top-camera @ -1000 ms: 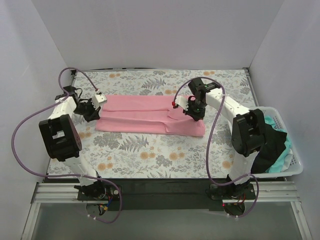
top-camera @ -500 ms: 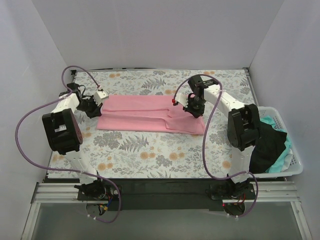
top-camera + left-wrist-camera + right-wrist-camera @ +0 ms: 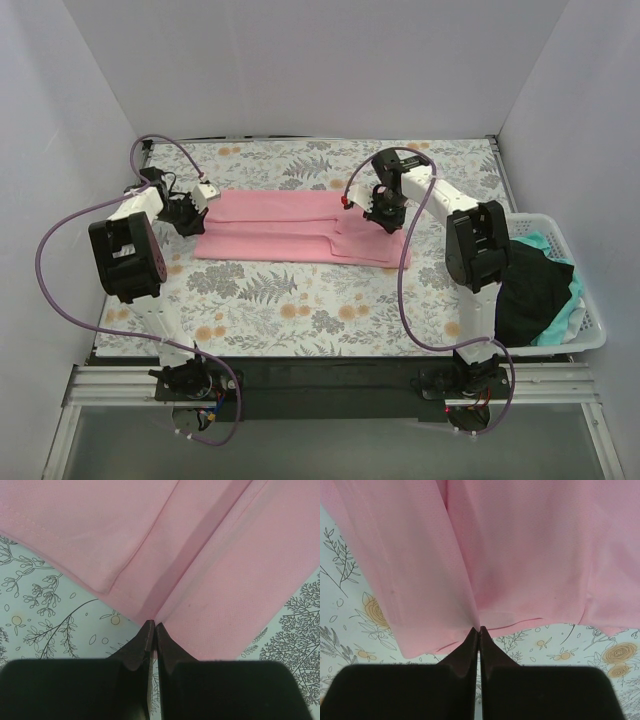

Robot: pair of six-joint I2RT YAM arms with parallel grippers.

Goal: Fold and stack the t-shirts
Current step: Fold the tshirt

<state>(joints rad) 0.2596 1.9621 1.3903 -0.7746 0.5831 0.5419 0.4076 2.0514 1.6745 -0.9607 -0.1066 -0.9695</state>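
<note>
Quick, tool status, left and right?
Left tool: closed, pinching the pink t-shirt at its edge.
Right tool: closed, pinching the same shirt's edge.

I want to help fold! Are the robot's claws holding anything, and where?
Both pinch the pink t-shirt: left gripper at its left edge, right gripper at its right edge.

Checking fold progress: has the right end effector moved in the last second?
Yes, slightly: the right end effector, shut on the pink t-shirt, crept toward the far wall, away from the white basket.
</note>
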